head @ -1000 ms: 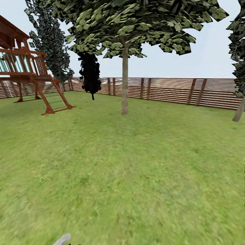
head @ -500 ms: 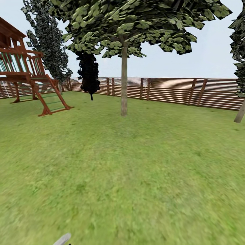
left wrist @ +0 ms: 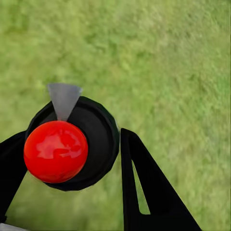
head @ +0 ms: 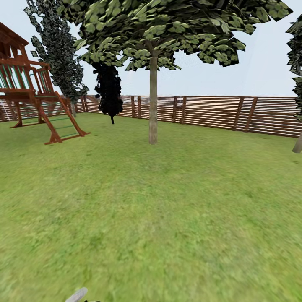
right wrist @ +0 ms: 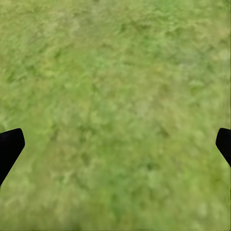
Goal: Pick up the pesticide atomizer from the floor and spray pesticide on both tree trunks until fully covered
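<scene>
- Your left pincer (left wrist: 72, 159) is clenched around the pesticide atomizer (left wrist: 77, 144): in the left wrist view its round black body sits between the two black fingers (left wrist: 144, 192), with a red ball on its near end and the grey nozzle pointing away over the grass.
- In the head view a grey tip (head: 76, 295) pokes in at the bottom edge of the lawn; it is probably that same nozzle, though too little of it shows to be sure.
- The nearer tree trunk (head: 153, 100) stands upright ahead of you, well apart across open grass, under a blocky green canopy (head: 167, 29).
- The base of a second trunk (head: 298, 144) leans in at the far right edge of the lawn.
- Your right pincer (right wrist: 115, 144) is released, with its dark fingertips (right wrist: 9, 147) spread wide over bare grass.
- The lawn (head: 167, 209) runs back to a brown slatted fence (head: 218, 111).
- A thin near-black tree (head: 110, 90) stands by the fence, left of the nearer trunk.
- A red-brown wooden play frame (head: 33, 100) occupies the lawn's far left corner, beside a tall dark tree (head: 58, 54).
</scene>
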Controlling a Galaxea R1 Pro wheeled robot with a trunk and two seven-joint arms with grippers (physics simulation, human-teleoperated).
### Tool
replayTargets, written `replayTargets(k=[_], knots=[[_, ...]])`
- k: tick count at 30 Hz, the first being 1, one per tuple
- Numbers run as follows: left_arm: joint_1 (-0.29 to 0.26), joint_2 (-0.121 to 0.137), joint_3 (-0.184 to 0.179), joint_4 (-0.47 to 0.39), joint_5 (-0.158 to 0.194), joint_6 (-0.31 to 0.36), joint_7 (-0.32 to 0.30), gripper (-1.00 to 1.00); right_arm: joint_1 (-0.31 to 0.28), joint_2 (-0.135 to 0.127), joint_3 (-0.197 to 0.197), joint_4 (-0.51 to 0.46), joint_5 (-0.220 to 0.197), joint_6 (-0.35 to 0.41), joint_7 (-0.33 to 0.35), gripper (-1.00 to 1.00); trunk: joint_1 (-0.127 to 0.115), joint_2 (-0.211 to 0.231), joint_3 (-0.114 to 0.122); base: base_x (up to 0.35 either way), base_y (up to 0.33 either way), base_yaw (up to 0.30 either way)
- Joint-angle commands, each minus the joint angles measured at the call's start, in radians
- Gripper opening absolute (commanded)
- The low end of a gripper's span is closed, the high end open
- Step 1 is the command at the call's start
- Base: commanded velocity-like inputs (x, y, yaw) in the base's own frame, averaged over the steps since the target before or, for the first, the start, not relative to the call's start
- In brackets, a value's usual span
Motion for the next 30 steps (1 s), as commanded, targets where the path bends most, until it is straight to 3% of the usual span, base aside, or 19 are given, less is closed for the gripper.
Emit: replayTargets(k=[1,30], knots=[[-0.001,0.001,-0.008,0.000,0.011,-0.008,0.001,-1.00,0.000,0.000,-0.003,0.001,-0.011,-0.001,0.009,1.00,0.001,-0.002,-0.002,0.321,0.000,0.000],[-0.001,0.001,-0.008,0.001,0.014,-0.008,0.001,-1.00,-0.001,0.001,-0.003,0.001,-0.013,-0.001,0.008,1.00,0.001,-0.002,-0.002,0.321,0.000,0.000]])
